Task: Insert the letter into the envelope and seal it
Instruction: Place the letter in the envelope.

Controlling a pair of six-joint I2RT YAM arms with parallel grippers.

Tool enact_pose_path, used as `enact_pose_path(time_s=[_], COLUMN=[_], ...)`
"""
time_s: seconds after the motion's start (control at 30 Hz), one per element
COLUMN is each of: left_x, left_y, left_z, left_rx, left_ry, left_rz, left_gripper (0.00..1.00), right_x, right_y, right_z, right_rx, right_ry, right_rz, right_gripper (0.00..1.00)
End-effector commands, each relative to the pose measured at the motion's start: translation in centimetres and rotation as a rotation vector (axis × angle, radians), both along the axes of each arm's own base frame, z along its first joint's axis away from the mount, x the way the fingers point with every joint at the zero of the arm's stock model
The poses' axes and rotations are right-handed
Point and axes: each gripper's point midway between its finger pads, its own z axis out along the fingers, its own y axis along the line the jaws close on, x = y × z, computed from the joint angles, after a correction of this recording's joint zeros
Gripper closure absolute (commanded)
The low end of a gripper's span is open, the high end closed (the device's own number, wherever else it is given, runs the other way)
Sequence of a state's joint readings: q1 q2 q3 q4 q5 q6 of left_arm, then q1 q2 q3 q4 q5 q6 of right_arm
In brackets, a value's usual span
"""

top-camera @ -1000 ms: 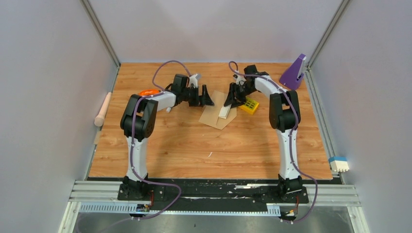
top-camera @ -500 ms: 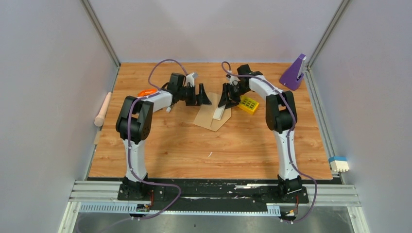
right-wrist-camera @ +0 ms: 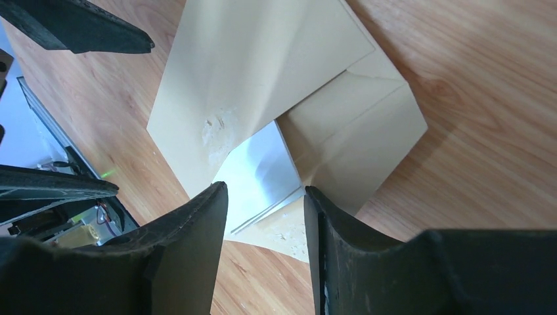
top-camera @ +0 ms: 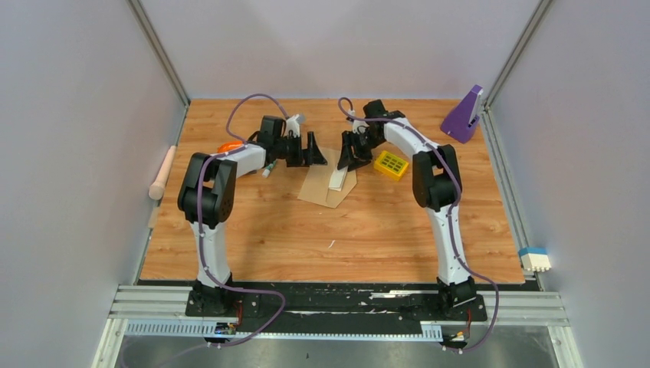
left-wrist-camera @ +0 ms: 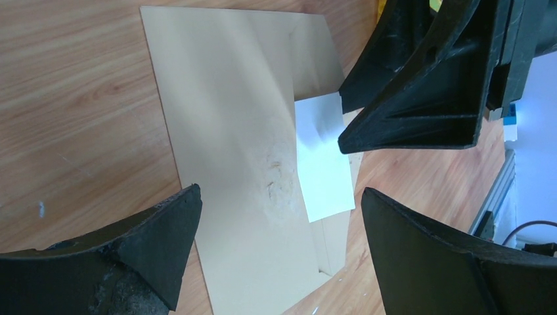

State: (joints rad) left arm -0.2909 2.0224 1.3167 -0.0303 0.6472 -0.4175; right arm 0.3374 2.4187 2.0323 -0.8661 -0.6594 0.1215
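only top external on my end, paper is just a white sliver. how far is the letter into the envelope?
Observer: In the left wrist view the letter is only partly in. One end is tucked under the body of the envelope, and the rest sticks out over the open flap.
Operator: right pincer on it?
Observer: In the right wrist view the letter's exposed end lies between the two sides of the right pincer, jaws apart. I can't tell whether they press its edges.
Operator: and the left?
Observer: The left pincer is wide open and aimed at the envelope, with nothing gripped.
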Motion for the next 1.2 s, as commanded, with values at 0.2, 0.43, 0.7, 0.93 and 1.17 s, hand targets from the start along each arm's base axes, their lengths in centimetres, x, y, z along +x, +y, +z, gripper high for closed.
enact_pose_path(time_s=[0.2,0.43,0.7,0.93,1.17], left_x=[-0.1,-0.3,-0.2,-0.3,-0.3], left_y=[-0.4,-0.1,0.0,0.0,0.0], left_z=[-1.0,-2.2,-2.0,-1.9,-1.8], left_rx=[-0.029,-0.022,-0.030,-0.029,-0.037], left_ry=[0.003,0.027,0.022,0.016,0.020], left_rz=[-0.007,0.015,0.039,0.044,0.047], left_gripper=[0.00,0.00,0.00,0.00,0.00], right_x=[1.2,-1.2,-3.5,-3.4,-3.2], right_y=[-0.3,-1.5,0.0,1.1,1.3], right_z=[6.2,6.9,3.5,1.9,0.6], right_rx=[0.052,0.110,0.132,0.149,0.132], right_ry=[-0.116,-0.014,0.102,0.150,0.164], right_rz=[0.006,-0.023,-0.028,-0.017,-0.019], right_gripper=[0.53,0.56,0.55,0.55,0.55])
